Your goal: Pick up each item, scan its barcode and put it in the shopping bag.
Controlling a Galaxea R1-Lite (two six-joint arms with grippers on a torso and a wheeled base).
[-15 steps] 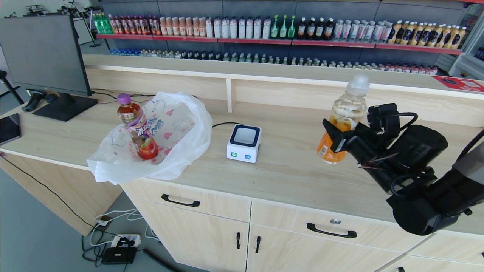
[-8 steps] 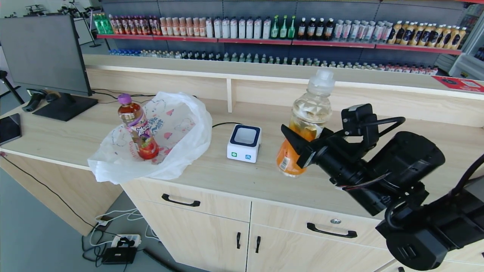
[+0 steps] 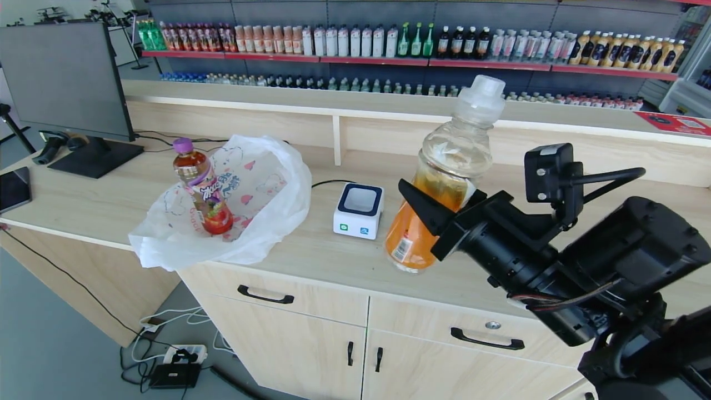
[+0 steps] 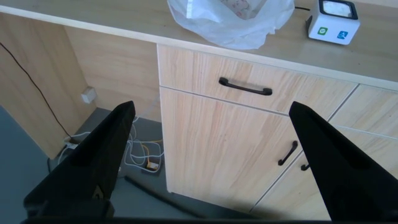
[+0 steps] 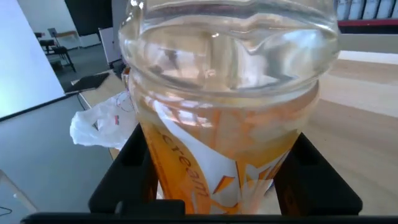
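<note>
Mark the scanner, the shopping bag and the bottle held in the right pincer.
scanner (image 3: pixel 360 200), head view, on its dark top window.
shopping bag (image 3: pixel 283 208), head view, on its white plastic side wall.
orange bottle (image 3: pixel 411 239), head view, on its orange lower label.

The near finger of the right gripper (image 3: pixel 439 197) covers a band of the orange drink bottle (image 3: pixel 414 241) it clasps, and the far finger is mostly hidden behind it. The label's print is too small to read. The tea bottle (image 3: pixel 201 191) has its base lost in the folds of the shopping bag (image 3: pixel 272 211). The right wrist view crops the orange drink bottle's cap and base; the left wrist view crops the shopping bag and the scanner (image 4: pixel 336 25).
</note>
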